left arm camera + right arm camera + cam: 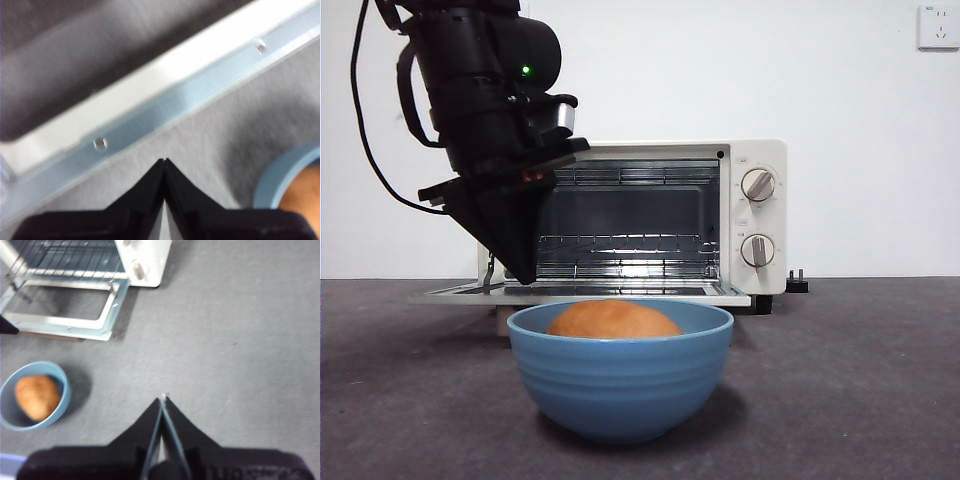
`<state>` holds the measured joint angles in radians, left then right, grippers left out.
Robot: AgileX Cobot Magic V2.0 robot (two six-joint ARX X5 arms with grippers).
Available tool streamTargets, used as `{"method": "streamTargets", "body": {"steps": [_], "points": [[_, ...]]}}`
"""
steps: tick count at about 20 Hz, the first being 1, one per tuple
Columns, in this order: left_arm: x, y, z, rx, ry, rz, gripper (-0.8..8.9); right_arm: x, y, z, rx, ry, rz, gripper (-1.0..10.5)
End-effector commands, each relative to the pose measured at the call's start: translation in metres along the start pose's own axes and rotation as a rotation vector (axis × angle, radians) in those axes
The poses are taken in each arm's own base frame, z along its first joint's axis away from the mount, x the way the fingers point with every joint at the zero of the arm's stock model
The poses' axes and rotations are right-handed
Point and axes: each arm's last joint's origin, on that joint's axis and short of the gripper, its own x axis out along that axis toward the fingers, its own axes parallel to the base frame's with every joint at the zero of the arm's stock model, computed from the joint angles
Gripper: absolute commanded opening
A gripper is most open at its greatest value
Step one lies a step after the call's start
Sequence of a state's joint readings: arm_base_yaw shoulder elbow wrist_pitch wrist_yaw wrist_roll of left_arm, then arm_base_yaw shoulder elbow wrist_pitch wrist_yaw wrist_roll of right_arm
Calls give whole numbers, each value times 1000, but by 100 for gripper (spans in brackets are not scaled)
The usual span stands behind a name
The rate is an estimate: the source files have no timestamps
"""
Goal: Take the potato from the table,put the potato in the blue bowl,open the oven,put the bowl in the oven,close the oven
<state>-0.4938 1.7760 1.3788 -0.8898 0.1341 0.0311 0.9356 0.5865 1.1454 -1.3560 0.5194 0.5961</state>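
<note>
Closed and empty, the left gripper (520, 270) hovers just over the near edge of the lowered oven door (165, 100), likely placed there for opening it. Potato (613, 320) sits in the blue bowl (620, 385) on the table (860, 400), before the open oven (640, 215). Right gripper (163, 401) waits well apart, jaws together.

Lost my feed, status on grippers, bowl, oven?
Left gripper shut, at open oven door. Right gripper shut, waiting above table. Potato in blue bowl, path unobstructed.
</note>
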Motion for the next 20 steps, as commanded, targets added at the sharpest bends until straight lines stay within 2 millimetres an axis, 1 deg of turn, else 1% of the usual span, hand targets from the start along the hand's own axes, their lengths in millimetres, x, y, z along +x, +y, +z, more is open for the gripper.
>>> {"method": "streamTargets", "body": {"steps": [1,3,5,8,10,12,14,17,18,19,20], "points": [[-19,-2,-10,41,4,-3,-6,0,-1,-2,-1,31,18,-7],[-43,-6,-20,59,-3,-3,-6,0,1,-3,-4,63,60,-7],[-70,-10,-33,73,-33,-16,-6,1,4,-3,-7,105,109,-7],[-109,-21,-56,103,-91,-180,-6,7,14,-2,-13,204,205,-7],[-129,-26,-70,131,-117,-215,-6,15,27,3,-6,260,268,-2],[-143,-30,-85,143,-113,-217,-6,29,41,10,-8,293,263,-1],[-156,-33,-100,170,-109,-218,-6,47,57,14,-16,359,219,1],[-173,-36,-115,187,-171,-209,-6,78,82,17,-65,457,194,9],[-178,-36,-119,182,-192,-208,-6,88,91,19,-63,482,221,69],[-183,-38,-124,187,-210,-209,-6,98,100,20,-64,498,247,154],[-186,-40,-130,195,-227,-210,-6,108,108,21,-70,505,262,199]]}}
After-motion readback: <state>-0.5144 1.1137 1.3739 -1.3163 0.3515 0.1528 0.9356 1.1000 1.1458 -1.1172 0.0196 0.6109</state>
